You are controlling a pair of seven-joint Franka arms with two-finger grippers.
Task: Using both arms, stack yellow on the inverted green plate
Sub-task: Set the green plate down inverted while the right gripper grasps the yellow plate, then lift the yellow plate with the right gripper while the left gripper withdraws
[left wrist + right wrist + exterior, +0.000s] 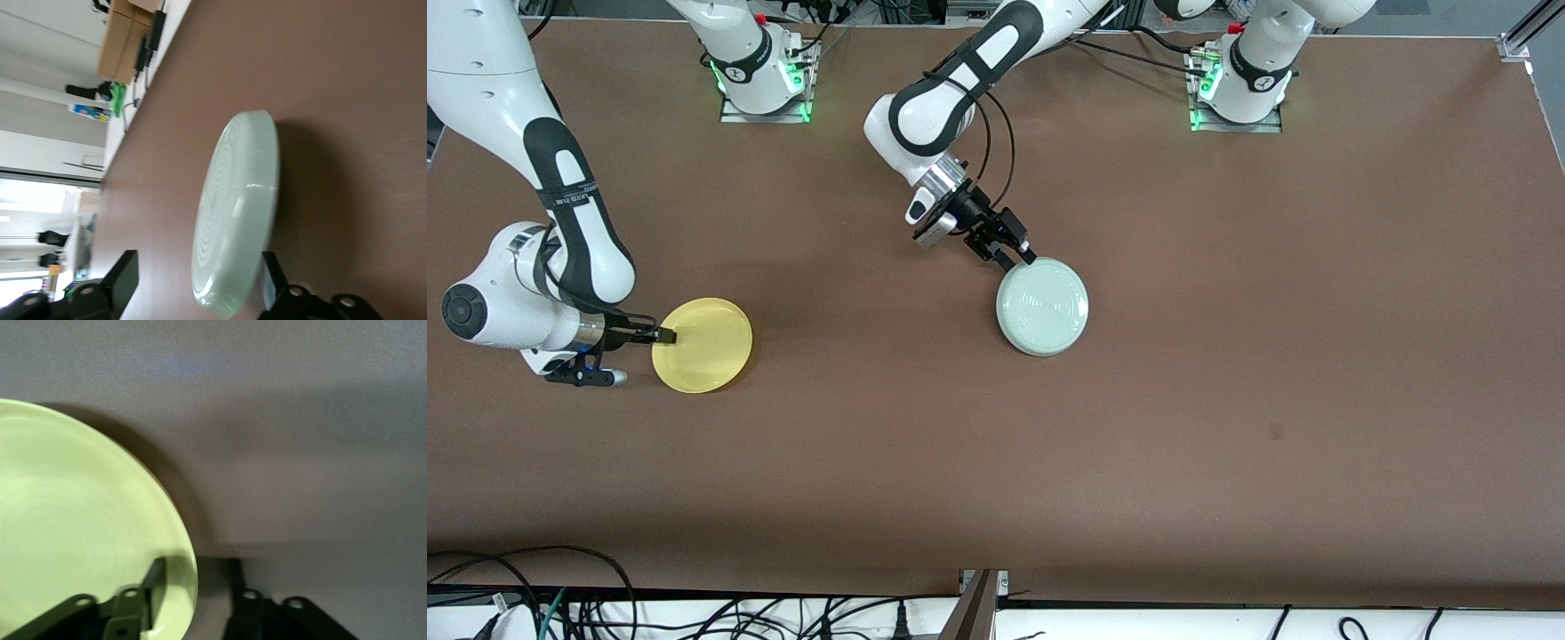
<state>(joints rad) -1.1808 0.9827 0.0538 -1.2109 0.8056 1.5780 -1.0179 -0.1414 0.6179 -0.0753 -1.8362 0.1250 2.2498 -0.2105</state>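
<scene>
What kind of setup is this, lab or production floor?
Most likely a robotics lab bench: two arms bolted to a brown table, loose cables along its edge, and cardboard boxes in the room. Only a yellow plate and green plate as props.

The brown table (1227, 356) carries a yellow plate (703, 345) and a green plate (1042, 307) (well apart).

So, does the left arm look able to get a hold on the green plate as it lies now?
Probably yes. The left gripper is already at the green plate, its open jaws straddling the rim. The yellow plate lies apart, at the right gripper.
</scene>
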